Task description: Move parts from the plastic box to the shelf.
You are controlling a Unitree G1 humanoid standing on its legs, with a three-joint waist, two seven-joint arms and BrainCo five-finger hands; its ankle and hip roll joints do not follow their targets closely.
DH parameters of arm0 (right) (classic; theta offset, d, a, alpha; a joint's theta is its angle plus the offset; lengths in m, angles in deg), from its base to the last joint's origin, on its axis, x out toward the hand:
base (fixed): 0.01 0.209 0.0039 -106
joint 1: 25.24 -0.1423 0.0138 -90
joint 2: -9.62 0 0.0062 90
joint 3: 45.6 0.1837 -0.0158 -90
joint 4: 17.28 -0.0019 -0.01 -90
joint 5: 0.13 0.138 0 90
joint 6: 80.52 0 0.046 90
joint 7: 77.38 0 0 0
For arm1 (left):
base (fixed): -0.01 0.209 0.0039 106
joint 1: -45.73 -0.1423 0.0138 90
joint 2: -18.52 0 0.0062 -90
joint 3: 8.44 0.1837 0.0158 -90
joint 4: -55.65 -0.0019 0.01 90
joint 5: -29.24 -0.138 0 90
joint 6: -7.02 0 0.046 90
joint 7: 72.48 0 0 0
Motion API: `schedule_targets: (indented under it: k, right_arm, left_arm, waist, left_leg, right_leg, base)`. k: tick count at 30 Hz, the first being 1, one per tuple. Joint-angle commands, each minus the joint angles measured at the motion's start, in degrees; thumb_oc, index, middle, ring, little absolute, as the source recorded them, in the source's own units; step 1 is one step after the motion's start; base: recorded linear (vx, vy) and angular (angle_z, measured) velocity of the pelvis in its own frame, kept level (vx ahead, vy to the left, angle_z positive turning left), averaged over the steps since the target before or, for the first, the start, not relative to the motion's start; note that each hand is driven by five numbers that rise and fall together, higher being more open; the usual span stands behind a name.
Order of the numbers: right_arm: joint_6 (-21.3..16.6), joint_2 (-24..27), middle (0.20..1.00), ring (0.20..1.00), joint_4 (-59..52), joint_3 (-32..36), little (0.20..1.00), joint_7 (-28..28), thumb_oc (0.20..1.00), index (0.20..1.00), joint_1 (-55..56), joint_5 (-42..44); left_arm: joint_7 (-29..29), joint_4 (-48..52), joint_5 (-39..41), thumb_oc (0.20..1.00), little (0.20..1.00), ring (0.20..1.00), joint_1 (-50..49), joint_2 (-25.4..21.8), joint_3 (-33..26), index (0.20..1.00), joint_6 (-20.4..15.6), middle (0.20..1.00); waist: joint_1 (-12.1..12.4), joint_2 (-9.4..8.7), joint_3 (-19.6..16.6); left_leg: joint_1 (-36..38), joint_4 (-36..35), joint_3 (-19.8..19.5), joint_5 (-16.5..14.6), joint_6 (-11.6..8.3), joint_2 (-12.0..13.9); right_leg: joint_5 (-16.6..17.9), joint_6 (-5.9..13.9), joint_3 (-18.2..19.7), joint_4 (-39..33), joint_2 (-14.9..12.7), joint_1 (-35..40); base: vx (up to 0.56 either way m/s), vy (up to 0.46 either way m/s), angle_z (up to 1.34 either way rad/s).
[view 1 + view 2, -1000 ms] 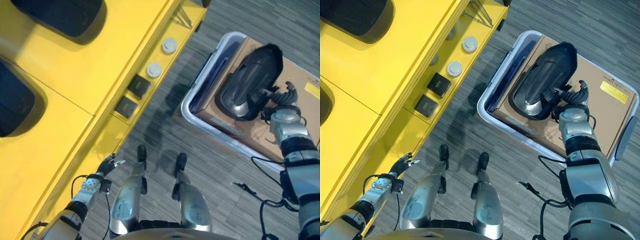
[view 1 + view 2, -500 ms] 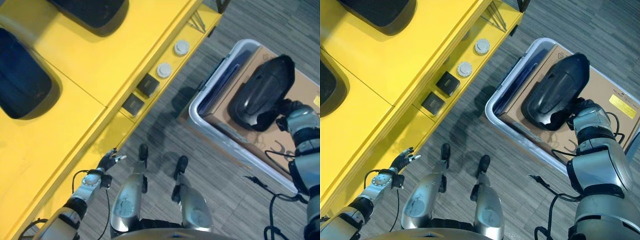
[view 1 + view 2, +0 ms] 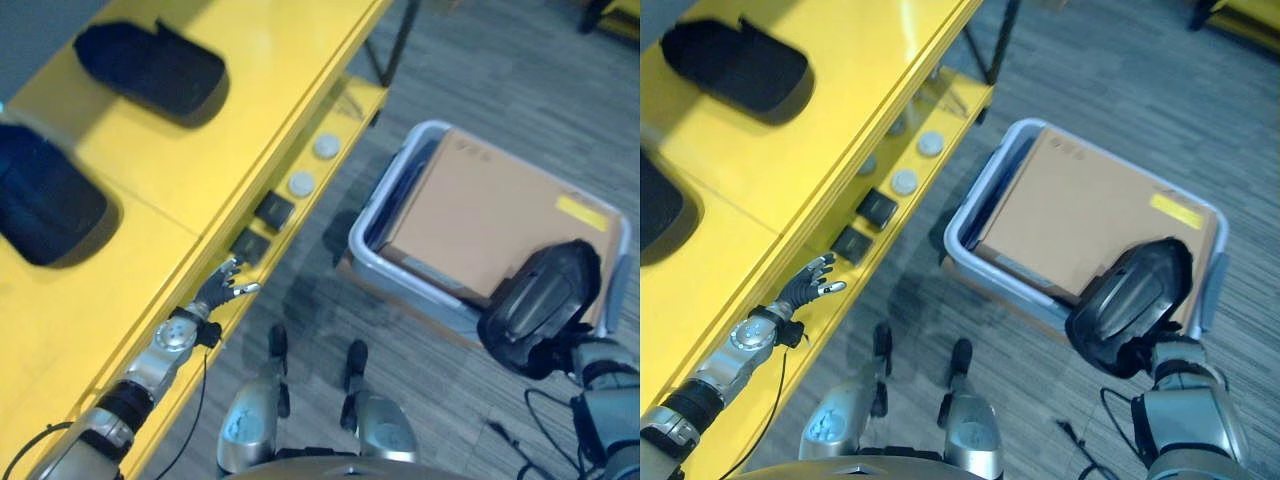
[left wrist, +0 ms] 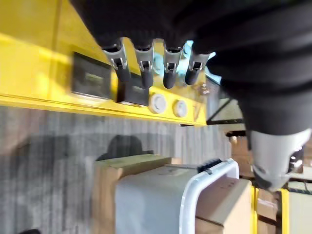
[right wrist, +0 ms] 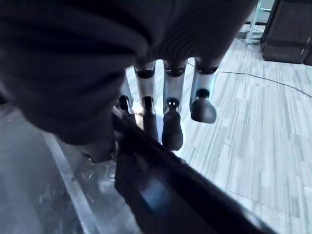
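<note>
The black moulded part (image 3: 1132, 305) is held by the right robot hand (image 5: 161, 122), above the near right corner of the plastic box (image 3: 970, 215) and partly out past its rim. In the right wrist view the fingers (image 5: 171, 124) are seen curled against the part's dark edge, so a grip is in place, though how deep it goes cannot be made out.

Inside the box a closed cardboard carton (image 3: 1090, 215) is sitting. The yellow shelf (image 3: 250, 90) is well apart from the carried part, across the grey floor (image 3: 480, 70), and two black parts (image 3: 150, 65) are already lying on its top level. Small round and square items (image 3: 275, 210) are set along the lower ledge.

The left robot hand (image 3: 218, 292) is kept beside the shelf's front edge, fingers straight and spread, nothing held.

Risk is judged to sit mostly in the grip: the part is large against the hand and is caught by one edge, so it could be twisted loose or dropped on the floor during the swing across. The box rim could also be clipped if the part is carried low. At the shelf, the front edge or a part already placed could be struck if the approach is made too flat, and the left robot hand near the ledge could be bumped.
</note>
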Motion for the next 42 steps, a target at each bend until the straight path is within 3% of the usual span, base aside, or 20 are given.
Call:
schedule_targets:
  k: [1,5,10,16,19,30,42]
  right_arm:
    - [-10.4,1.0,0.200,0.200,-5.3,-5.1,0.200,-6.0,0.200,0.200,1.9,-4.8]
    - [-13.1,0.7,0.200,0.200,-17.7,-4.2,0.200,-11.2,0.200,0.200,7.8,-9.0]
    - [-13.9,2.1,0.200,0.200,-31.9,-2.6,0.200,-16.0,0.200,0.200,11.4,-17.3]
    - [-13.7,5.3,0.200,0.200,-47.6,0.0,0.200,-19.6,0.200,0.200,12.2,-26.1]
    - [-15.7,7.0,0.200,0.200,-56.6,-0.3,0.200,-23.0,0.200,0.200,9.7,-31.3]
    - [-22.3,9.2,0.200,0.200,-63.3,-3.9,0.200,-26.5,0.200,0.200,1.2,-34.2]
    - [-28.0,4.2,0.200,0.200,-65.6,-12.4,0.200,-24.3,0.200,0.200,-6.6,-33.2]
  left_arm:
    - [-0.2,3.7,2.2,1.000,1.000,1.000,2.0,1.5,0.9,1.000,1.3,1.000]
    - [-0.7,9.0,1.9,1.000,1.000,1.000,3.6,2.8,0.0,1.000,4.9,1.000]
    - [-1.3,12.7,3.2,1.000,1.000,1.000,5.4,4.9,0.0,1.000,8.4,1.000]
    - [0.0,17.1,5.2,1.000,1.000,1.000,7.7,6.3,0.8,1.000,14.4,1.000]
    - [2.7,17.7,9.3,1.000,1.000,1.000,10.7,8.5,1.6,1.000,16.8,1.000]
    - [1.0,18.5,16.8,1.000,1.000,1.000,14.6,13.5,2.2,1.000,18.0,1.000]
    - [1.5,18.3,18.9,1.000,1.000,1.000,16.5,16.3,3.6,1.000,18.4,1.000]
  waist:
    - [0.4,-1.70,-3.0]
    - [-1.4,-2.49,-5.7]
    - [-3.7,-2.93,-8.5]
    - [-6.0,-3.18,-10.9]
    - [-7.3,-3.47,-12.3]
    - [-7.6,-3.82,-14.6]
    - [-5.5,-3.63,-15.1]
  left_leg:
    - [5.6,1.4,-0.5,-10.1,-2.48,3.0]
    - [7.7,1.2,1.3,-10.3,-2.51,3.5]
    - [10.0,0.5,3.0,-10.8,-2.20,3.7]
    - [11.7,0.1,3.8,-11.2,-1.94,3.7]
    - [12.4,-0.1,4.1,-11.6,-1.69,3.6]
    - [13.1,-0.1,4.1,-12.5,-1.51,3.4]
    - [13.4,-0.1,2.9,-12.9,-1.08,2.7]
  right_leg:
    - [-3.0,2.51,1.3,0.1,-2.8,-1.1]
    - [-3.2,2.71,1.9,0.1,-2.6,0.5]
    - [-3.9,2.76,3.1,0.1,-1.9,2.1]
    - [-4.9,2.67,4.1,0.1,-1.0,3.7]
    - [-5.7,2.56,4.5,0.1,-0.5,4.6]
    - [-7.1,2.38,4.2,0.1,0.0,6.3]
    - [-7.5,2.40,3.0,0.1,-0.5,7.2]
  base:
    - [0.06,-0.055,-0.23]
    - [0.03,-0.033,-0.23]
    - [0.02,0.001,-0.18]
    - [0.00,0.034,-0.11]
    - [-0.06,0.062,-0.01]
    - [-0.01,0.035,-0.01]
    - [0.00,0.013,0.01]
